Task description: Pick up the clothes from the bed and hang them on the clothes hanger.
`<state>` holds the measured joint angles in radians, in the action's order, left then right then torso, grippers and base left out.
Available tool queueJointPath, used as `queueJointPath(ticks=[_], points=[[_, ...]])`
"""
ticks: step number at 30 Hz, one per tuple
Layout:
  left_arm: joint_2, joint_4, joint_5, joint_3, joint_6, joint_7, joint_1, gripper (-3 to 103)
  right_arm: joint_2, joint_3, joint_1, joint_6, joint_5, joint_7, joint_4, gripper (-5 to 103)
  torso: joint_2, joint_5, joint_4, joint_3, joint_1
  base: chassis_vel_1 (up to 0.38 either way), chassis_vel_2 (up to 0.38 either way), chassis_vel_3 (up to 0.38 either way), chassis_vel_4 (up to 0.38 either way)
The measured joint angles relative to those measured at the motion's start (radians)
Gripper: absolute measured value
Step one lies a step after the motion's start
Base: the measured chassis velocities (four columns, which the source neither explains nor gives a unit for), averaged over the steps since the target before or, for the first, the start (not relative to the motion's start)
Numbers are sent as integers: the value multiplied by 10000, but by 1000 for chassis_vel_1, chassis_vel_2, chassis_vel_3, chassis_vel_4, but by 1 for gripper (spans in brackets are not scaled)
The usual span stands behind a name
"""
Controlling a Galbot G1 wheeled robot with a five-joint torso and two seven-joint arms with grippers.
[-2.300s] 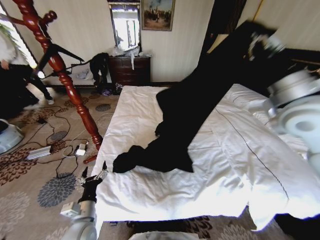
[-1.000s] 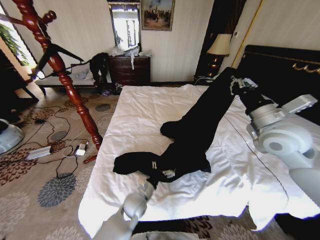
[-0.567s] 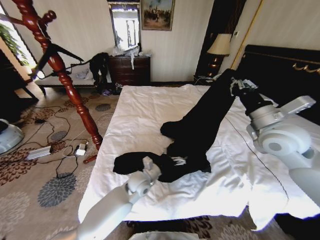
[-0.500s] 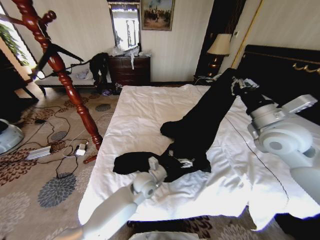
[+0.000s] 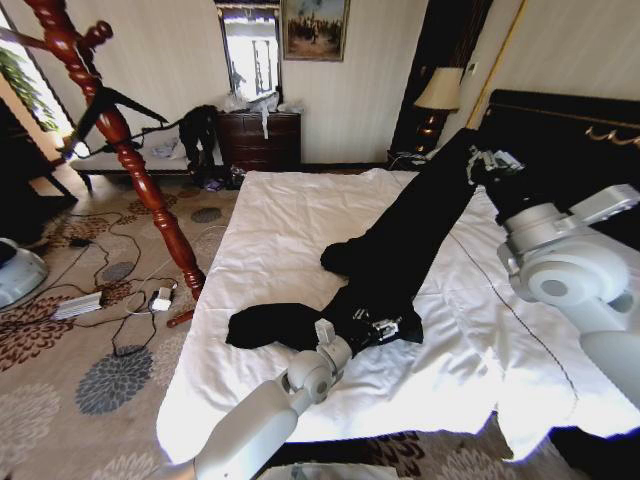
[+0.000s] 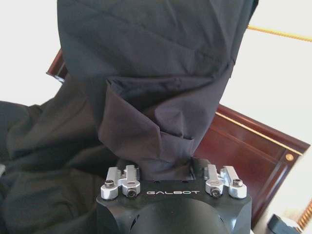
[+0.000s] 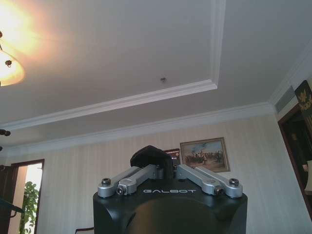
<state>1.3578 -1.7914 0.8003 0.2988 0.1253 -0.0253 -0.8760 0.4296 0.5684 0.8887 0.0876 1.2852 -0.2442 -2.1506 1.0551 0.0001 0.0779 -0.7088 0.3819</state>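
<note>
Jacket [image 5: 400, 250] stretched over bed [image 5: 270, 220] | right fingers [image 5: 492, 160] pinch its upper end, raised | left fingers [image 5: 380, 326] closing on lower fold | risk: thin pinch slipping.

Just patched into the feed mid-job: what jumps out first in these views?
The black jacket stretches diagonally across the white bed, one end lifted by the right gripper near the headboard. The left gripper is on the bunched low end at the foot of the bed; its wrist view shows cloth between its closing fingers. At far left a black hanger hangs on the red wooden coat stand.
</note>
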Motion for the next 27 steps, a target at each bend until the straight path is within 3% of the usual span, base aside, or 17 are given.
queueJointPath(ticks=[3,5,8,9,12,20,23,27], points=[[-14,14,4,-197,-134,199,208,41,39,0,17,0,-4,12,-52,0,0,-2,0,0,-1,0,0,0,0],[-39,-8,24,-268,-146,228,289,41,47,3,25,0,-4,12,-67,0,0,-2,0,0,-1,0,0,0,0],[-207,-143,179,-766,-165,232,811,25,54,64,70,3,14,-10,-118,0,0,-2,1,0,0,0,0,0,0],[-207,-143,179,-766,-165,232,811,25,54,64,70,3,14,-10,-118,0,0,-2,1,0,0,0,0,0,0],[-553,-293,666,-1399,11,20,1477,8,83,142,88,40,41,-96,-132,0,0,-3,-1,-1,0,0,0,0,0],[-1526,-1059,1695,-2387,433,-509,3156,0,389,180,146,60,-34,-436,-117,0,0,-4,-1,0,0,0,0,0,0],[-2408,-1770,2660,-2766,751,-743,4500,0,791,158,217,12,-229,-455,-130,0,0,-4,2,-1,0,0,0,0,0],[-3068,-2452,3355,-2987,998,-812,5199,0,1158,101,175,-5,-264,-332,-159,0,0,-3,0,-1,0,0,0,0,0]])
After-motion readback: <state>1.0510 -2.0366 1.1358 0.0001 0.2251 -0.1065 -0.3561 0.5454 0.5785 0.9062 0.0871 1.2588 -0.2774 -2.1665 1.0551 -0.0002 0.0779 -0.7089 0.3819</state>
